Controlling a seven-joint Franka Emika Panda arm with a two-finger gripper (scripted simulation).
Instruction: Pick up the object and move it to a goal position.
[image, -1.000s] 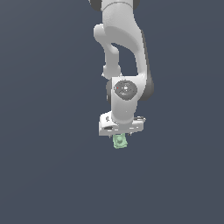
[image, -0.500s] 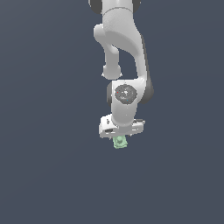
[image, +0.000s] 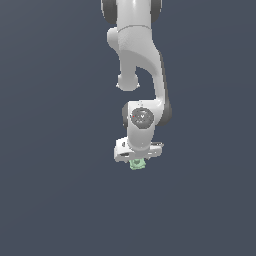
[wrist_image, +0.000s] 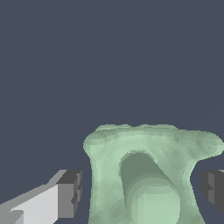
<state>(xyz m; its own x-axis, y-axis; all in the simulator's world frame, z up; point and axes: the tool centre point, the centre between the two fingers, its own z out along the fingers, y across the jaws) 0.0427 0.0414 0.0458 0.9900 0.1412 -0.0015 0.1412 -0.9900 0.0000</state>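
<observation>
Where the wrist view looks down past the gripper (wrist_image: 140, 188), the two dark finger pads (wrist_image: 70, 192) sit on either side of the object (wrist_image: 146, 175), with the pale mint-green lump filling the space between them. A narrow strip of dark background shows between each pad and the object's flank, so contact is not confirmed in this view; fingers part-spread to roughly the object's width. Whether they are clamped on it or just straddling it: cannot tell.

Object, wrist view: lumpy, flared top edge with pointed corners, a hollowed recess around a raised rounded centre. It is wider at the top edge than at the waist where the pads stand.

Exterior view: the object (image: 137, 164) shows as a small green patch directly under the white gripper (image: 137, 159), touching its underside and mostly tucked between the fingers. It is narrower than the gripper body. Fingers themselves are too small here to resolve.

The arm (image: 137, 60) comes down from the top of the frame, bends toward the exterior view's right, then drops through the wrist joint to the hand, which points downward.

Behind everything, the background (image: 50, 200) is a flat dark blue-grey in both views, unmarked. No edge or horizon visible, so the height of the object above any surface cannot be judged.
</observation>
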